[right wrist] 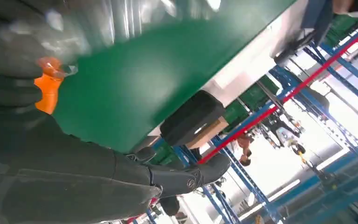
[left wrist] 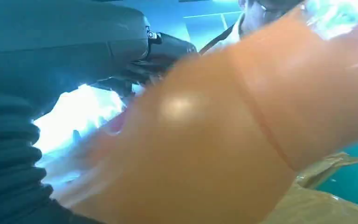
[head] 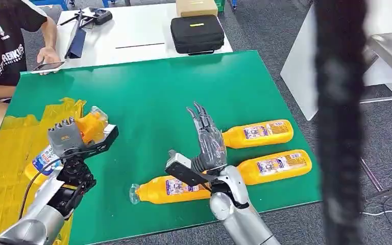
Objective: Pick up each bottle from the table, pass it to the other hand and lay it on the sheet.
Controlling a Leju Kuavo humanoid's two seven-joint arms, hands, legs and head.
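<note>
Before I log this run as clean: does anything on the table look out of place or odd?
Nothing spilled or damaged. The yellow sheet lies crumpled rather than flat. The left hand holds an orange bottle over it; three more orange bottles lie on the green table near the open right hand.

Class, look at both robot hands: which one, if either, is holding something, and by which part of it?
The left hand grips an orange bottle around its body, above the yellow sheet. The right hand holds nothing, fingers spread.
</note>
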